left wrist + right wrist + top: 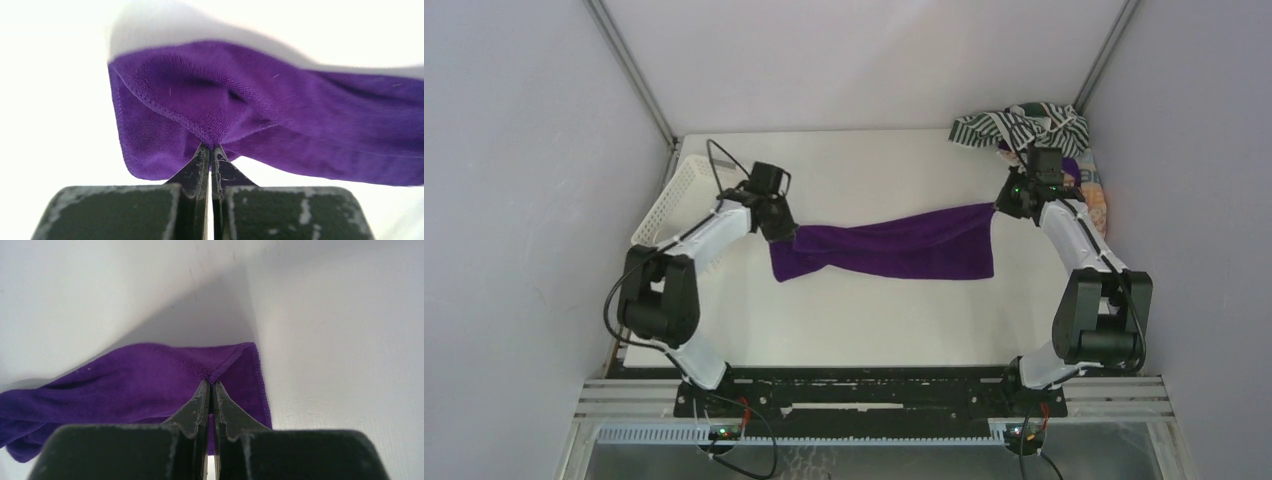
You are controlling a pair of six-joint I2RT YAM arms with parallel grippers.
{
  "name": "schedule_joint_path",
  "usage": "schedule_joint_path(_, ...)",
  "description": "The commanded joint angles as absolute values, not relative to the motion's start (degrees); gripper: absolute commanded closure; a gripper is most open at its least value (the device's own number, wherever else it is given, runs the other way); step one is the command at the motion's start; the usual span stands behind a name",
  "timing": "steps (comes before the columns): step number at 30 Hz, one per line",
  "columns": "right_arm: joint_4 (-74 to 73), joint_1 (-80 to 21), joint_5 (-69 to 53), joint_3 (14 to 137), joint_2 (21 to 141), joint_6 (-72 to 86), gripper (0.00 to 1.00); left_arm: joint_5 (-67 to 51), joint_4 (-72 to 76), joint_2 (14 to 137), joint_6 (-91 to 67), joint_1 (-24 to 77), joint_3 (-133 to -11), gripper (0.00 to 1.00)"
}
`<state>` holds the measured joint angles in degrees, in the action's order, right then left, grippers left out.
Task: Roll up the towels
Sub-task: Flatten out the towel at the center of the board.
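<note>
The solid purple soft towel (894, 245) hangs stretched between the two tools, over the middle of the white table (874, 330) and a little toward its far side. The left tool (210, 150) is clenched on the left end of the towel. In the left wrist view its two black fingers are pressed together, with a pinch of hemmed cloth between the tips. The right tool (210, 386) is clenched on the right end in the same way, at a corner close to the hem.

Because each tool grasps only a small point, the cloth gathers into folds there and sags between them. The left part hangs lower and is more bunched, while the right end looks wider and flatter. I judge that the towel is held like this to pull it open and straight, so that it can be laid flat on the table before rolling. Whether its lower edge touches the table I cannot tell.

The rolling itself is not yet begun. The next move would call for lowering both ends together with equal tension, so that the cloth lands without wrinkles. If one side drops first, the bunched left end may fold under.

At the far right corner a green-and-white striped towel (1014, 125) lies crumpled, with an orange and beige patterned towel (1092, 195) just on its near side. A white plastic lattice basket (674, 195) stands at the left edge of the table, well apart from the purple towel.
</note>
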<state>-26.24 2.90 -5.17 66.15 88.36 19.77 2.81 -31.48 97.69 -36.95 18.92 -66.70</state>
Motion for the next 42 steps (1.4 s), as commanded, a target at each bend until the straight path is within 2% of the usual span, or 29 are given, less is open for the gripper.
schedule_joint_path(1, -23.2, 7.9, -9.3, 69.3, 82.6, 22.6, 1.00, -3.4, -33.7, 87.2, -35.5, 13.8, -76.7, 1.00)
schedule_joint_path(6, -23.5, 12.8, -14.7, 72.5, 77.8, 24.7, 1.00, -9.0, -40.7, 82.7, -31.9, 9.1, -87.3, 1.00)
schedule_joint_path(10, -24.4, 15.6, -17.4, 72.6, 71.2, 26.2, 1.00, -14.0, -42.3, 77.8, -31.3, 6.5, -89.3, 1.00)
schedule_joint_path(24, -35.1, 17.5, -14.1, 67.4, 44.6, 26.7, 1.00, -19.6, -47.3, 53.2, -30.0, 6.1, -76.0, 1.00)
schedule_joint_path(28, -39.8, 17.1, -10.3, 67.3, 43.5, 25.8, 1.00, -19.2, -49.6, 49.5, -29.7, 6.1, -72.9, 0.97)
schedule_joint_path(31, -38.5, 17.0, -9.1, 64.1, 45.0, 26.6, 1.00, -18.9, -48.1, 51.6, -30.0, 5.9, -68.8, 0.96)
schedule_joint_path(36, -29.3, 17.1, -8.2, 55.0, 53.0, 30.1, 1.00, -21.1, -37.9, 63.3, -33.7, 4.8, -61.0, 1.00)
schedule_joint_path(42, -14.5, 16.8, -14.1, 51.3, 76.0, 31.9, 1.00, -21.0, -31.3, 86.0, -34.7, 4.7, -66.0, 1.00)
